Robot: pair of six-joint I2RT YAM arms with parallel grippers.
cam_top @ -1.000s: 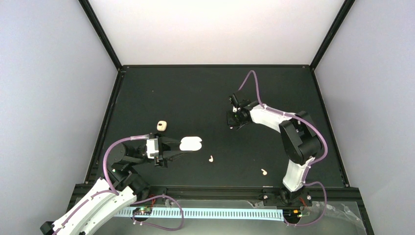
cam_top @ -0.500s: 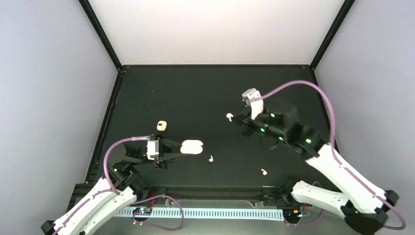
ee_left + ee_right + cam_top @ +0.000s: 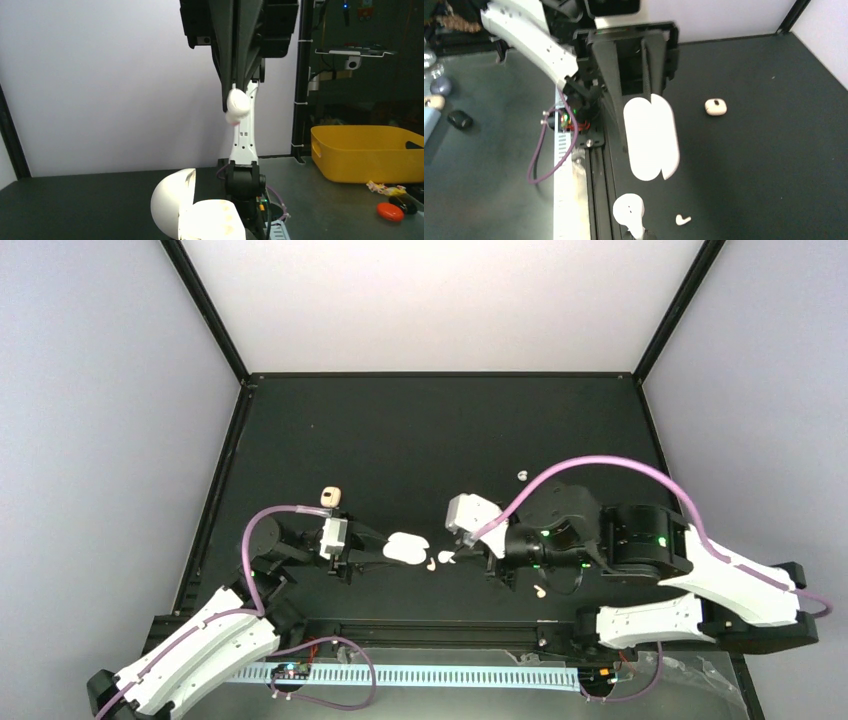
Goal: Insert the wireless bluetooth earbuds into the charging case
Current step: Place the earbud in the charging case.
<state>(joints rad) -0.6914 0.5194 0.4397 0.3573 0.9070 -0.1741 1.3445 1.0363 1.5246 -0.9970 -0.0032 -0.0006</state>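
Case (image 3: 405, 548) is lid-open in the left gripper (image 3: 385, 551), jaws nearly shut on its left end. It's held low at centre-near so the sockets face the right arm. Right gripper (image 3: 452, 556) is clamped on a small white piece (image 3: 237, 106), earbud-shaped but can't confirm, just right of the case, likely lining up to insert. Earbud (image 3: 429, 566) lies loose by the case, and the second earbud (image 3: 540, 591) sits further right.

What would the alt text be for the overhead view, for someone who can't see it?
Seen from above, the left arm holds a white charging case in its jaws over a black table, and the right arm holds a small white object close beside it. Two earbuds lie on the table nearby.
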